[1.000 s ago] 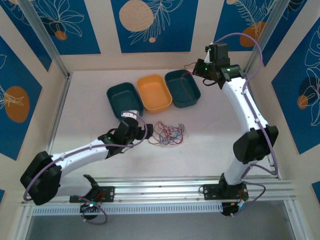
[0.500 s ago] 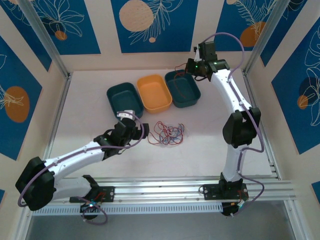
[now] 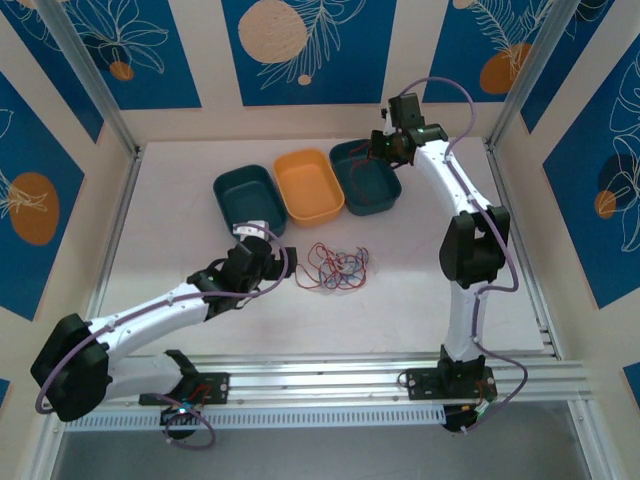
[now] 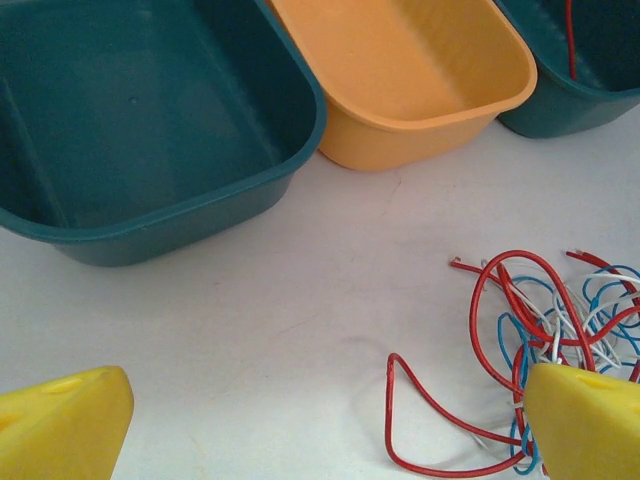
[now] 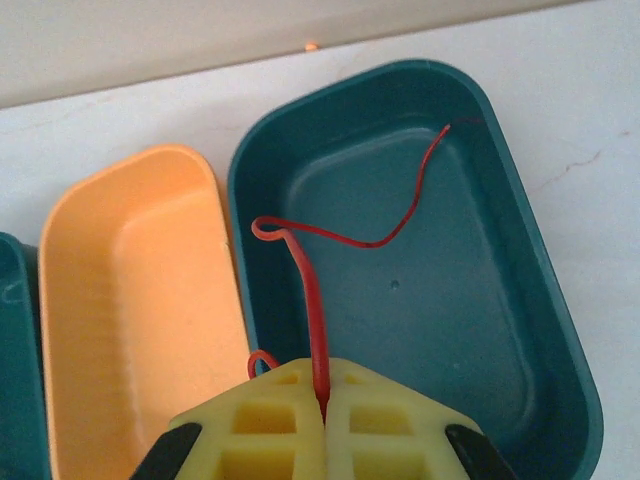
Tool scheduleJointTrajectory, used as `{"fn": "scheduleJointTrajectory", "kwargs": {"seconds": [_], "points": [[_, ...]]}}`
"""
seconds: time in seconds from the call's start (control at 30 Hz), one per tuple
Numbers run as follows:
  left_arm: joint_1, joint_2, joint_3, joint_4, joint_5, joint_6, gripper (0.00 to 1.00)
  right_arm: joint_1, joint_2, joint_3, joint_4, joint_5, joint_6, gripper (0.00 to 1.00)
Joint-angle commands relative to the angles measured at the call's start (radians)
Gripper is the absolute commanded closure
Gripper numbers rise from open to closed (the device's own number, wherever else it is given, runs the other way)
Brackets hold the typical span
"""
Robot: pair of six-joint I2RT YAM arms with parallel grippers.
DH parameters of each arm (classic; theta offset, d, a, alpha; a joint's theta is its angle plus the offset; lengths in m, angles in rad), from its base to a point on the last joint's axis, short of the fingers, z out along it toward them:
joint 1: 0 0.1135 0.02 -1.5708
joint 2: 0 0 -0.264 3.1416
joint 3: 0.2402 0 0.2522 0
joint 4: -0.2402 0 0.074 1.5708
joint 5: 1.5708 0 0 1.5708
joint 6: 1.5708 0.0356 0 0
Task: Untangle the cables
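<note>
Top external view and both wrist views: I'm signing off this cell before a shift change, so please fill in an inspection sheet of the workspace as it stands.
Surface: white table carrying a left teal bin, an orange bin and a right teal bin.
Job's things: tangle of red, blue and white wires, loose near mid-table; one red wire held over the right teal bin.
Clutter: nothing seen.
Grippers: left gripper open, low beside the tangle; right gripper shut on the red wire.
Cables: purple-grey arm cables looping apart from the tangle.
Surroundings: blue patterned wall panels, metal rail.
</note>
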Motion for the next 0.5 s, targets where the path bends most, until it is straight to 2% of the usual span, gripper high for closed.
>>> {"fn": "scheduleJointTrajectory", "kwargs": {"seconds": [0.0,0.23,0.47], "points": [[-0.004,-0.011,0.007,-0.019,-0.015,0.025,0.0,-0.011,0.044,0.004,-0.046,0.03,-0.006,1.0],[-0.004,-0.004,0.011,-0.01,-0.007,0.028,0.0,-0.017,0.128,0.043,-0.113,0.172,0.009,1.0],[-0.004,0.009,0.021,-0.009,-0.001,0.036,0.0,-0.016,0.201,0.074,-0.142,0.191,0.009,1.0]]}}
